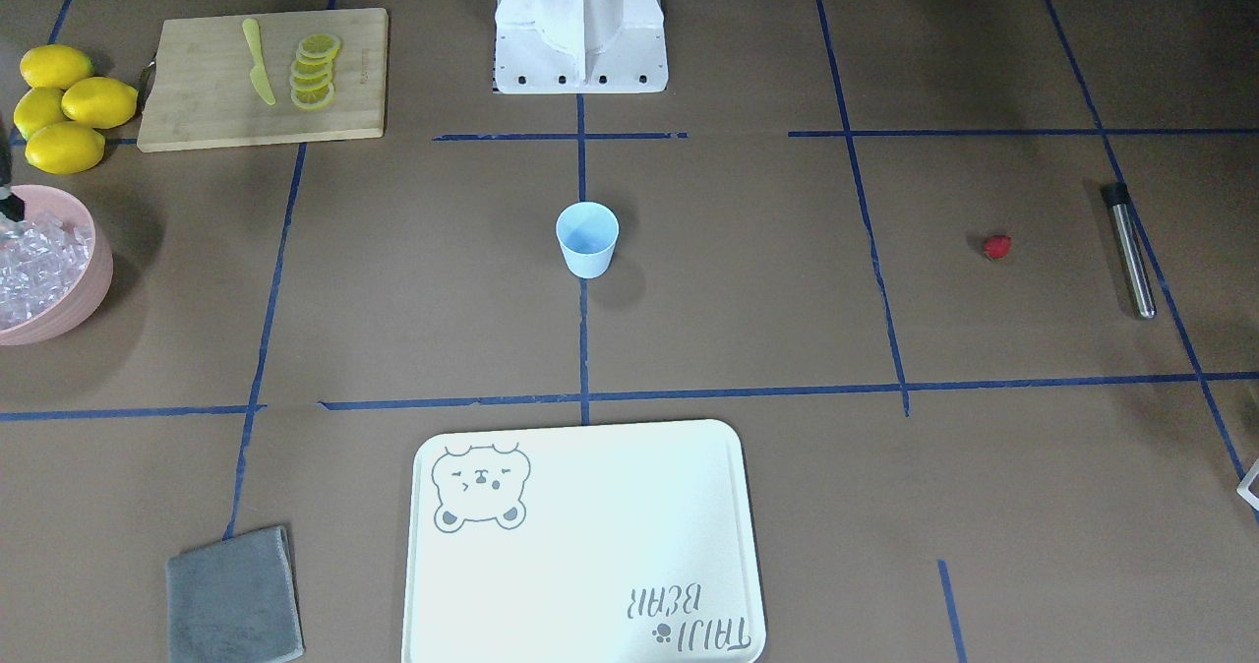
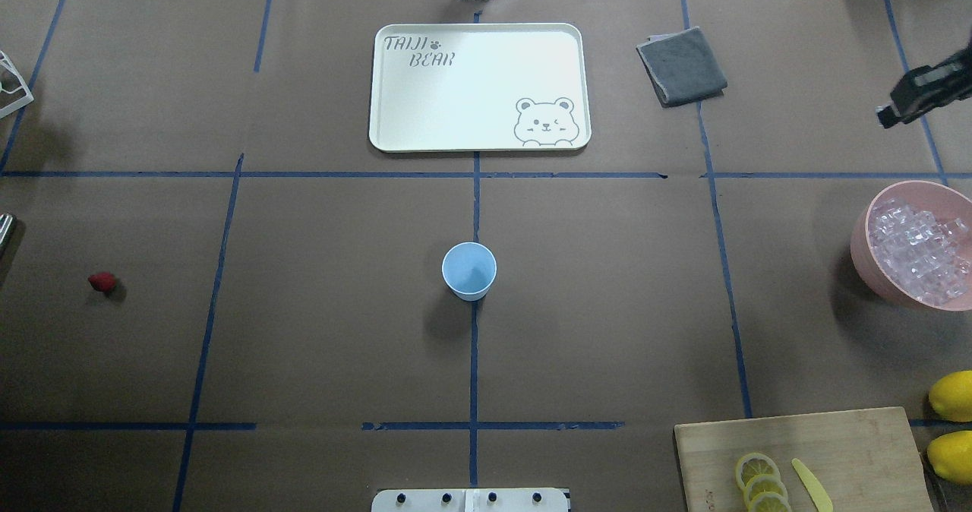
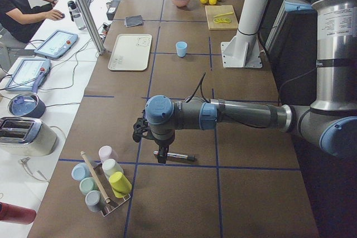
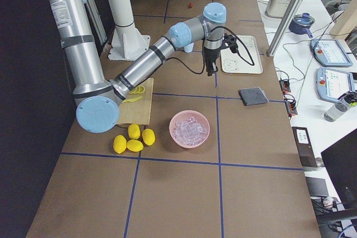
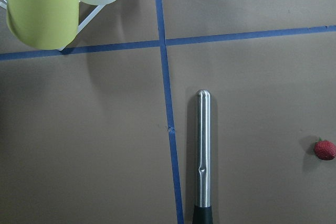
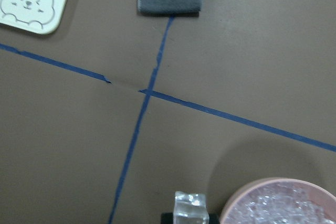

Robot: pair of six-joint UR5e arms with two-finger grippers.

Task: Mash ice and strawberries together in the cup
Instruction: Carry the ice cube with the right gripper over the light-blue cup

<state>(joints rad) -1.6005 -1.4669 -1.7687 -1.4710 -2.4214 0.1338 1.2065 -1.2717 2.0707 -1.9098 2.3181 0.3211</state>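
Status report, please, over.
Right pincer shut on ice cube, near bowl. Left pincer over muddler, grip unclear. Cup empty; strawberry on table. Nothing between bowl and cup.

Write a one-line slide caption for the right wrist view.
Right gripper holding a clear glassy ice cube beside the round pink plastic bowl of ice.

The tray point(image 2: 486, 79) carries the printed wording "TAIJI BEAR" with a paw-print symbol in one corner. A small mark on the cutting board point(image 1: 197, 102) is too small to read.
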